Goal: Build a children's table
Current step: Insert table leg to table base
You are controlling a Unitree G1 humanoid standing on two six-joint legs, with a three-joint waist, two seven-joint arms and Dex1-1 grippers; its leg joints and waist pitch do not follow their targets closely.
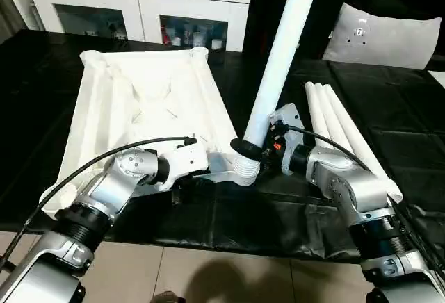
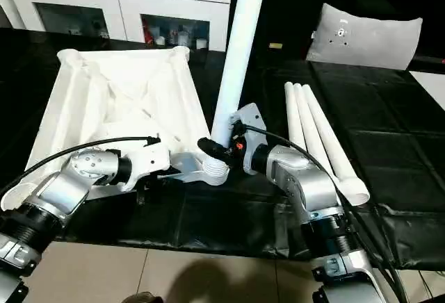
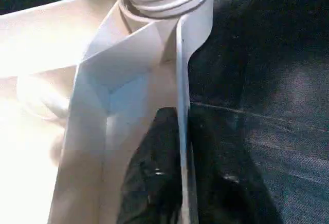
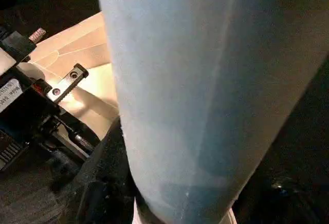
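On the black-covered worktop (image 1: 389, 119) one white tabletop (image 1: 149, 101) lies upside down, ribbed underside up, left of centre, its far edge toward the cabinets. Four white legs are counted in all: one upright leg (image 1: 281, 53) and three spare legs (image 1: 344, 133) lying side by side on the worktop to the right, well apart from the tabletop, their near ends beside the right forearm.

The upright leg stands tilted slightly to the right, its foot seated at the threaded corner socket (image 1: 245, 169) at the tabletop's near right corner. The ridged collar of that socket is visible in the left wrist view, directly beyond the rim.

Right gripper (image 1: 252, 149): closed around the base of the upright leg just above the socket, with one black finger visible on the leg's left side. The right wrist view shows the leg close against the camera.

Left gripper (image 1: 182, 186): at the near edge of the tabletop, just left of the socket. In the left wrist view one black finger (image 3: 154, 178) lies inside the rim and the other outside, the thin rim wall (image 3: 181, 131) between them; the gripper is closed narrowly on the tabletop's edge.

Beyond the worktop: two white glass-door cabinets (image 1: 139, 11) at far left, small items dimly visible behind the glass but not identifiable. One grey pillow (image 1: 382, 35) sits at far right.
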